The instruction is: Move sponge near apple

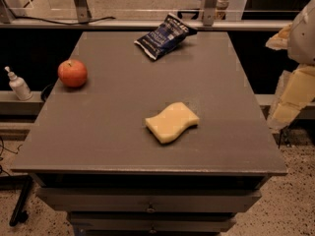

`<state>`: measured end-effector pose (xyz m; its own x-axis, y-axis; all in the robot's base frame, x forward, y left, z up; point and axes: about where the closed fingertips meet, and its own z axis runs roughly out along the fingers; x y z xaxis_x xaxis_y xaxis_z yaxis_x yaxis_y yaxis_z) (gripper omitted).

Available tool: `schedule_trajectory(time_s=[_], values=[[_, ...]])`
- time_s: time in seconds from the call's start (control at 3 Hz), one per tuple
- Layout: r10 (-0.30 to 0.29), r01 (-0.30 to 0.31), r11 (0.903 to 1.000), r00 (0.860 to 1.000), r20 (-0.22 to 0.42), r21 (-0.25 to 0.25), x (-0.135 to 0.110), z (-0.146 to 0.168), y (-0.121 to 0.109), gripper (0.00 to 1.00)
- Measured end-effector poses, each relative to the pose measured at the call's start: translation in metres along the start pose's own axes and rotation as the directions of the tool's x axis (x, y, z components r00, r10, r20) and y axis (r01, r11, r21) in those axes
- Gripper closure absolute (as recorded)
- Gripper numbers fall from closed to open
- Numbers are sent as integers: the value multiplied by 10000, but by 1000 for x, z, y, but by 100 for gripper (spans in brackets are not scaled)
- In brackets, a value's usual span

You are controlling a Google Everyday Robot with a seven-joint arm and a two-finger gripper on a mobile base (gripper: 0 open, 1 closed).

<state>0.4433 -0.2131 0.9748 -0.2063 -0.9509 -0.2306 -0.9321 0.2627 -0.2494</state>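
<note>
The sponge (172,122) lies flat on the grey table (123,146), a little right of the middle and towards the front edge. Its pale yellow top faces up, its wavy edges are plain to see, and its long side runs at a slant. The apple (73,73) sits upright near the table's left edge, further back, well apart from the sponge, with its stem dimple on top. The stretch of tabletop between the two is bare grey surface. A dark blue crinkled snack bag (162,37) lies at the far edge of the table, behind the sponge and to the right of the apple, off the line between them. A small white pump bottle (17,84) stands off the table on a lower ledge to the left, just beyond the apple and not touching it. The gripper (293,96) hangs off the table's right side, out past its edge and well apart from the sponge, with part of it cut off by the frame. It holds nothing, and from this angle I cannot tell whether it is apart or together. Below the tabletop, drawer fronts (147,200) with small handles face the camera. A metal rail (147,23) runs across behind the table.
</note>
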Motion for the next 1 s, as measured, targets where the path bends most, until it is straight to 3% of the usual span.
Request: schedule_trajectory(time_s=[0.33,1.0], values=[[-354,356,9994,9972,653,-17,-15,30,1,0],[-705,787,9965,9716,2260,-273,-80,112,-10,0]])
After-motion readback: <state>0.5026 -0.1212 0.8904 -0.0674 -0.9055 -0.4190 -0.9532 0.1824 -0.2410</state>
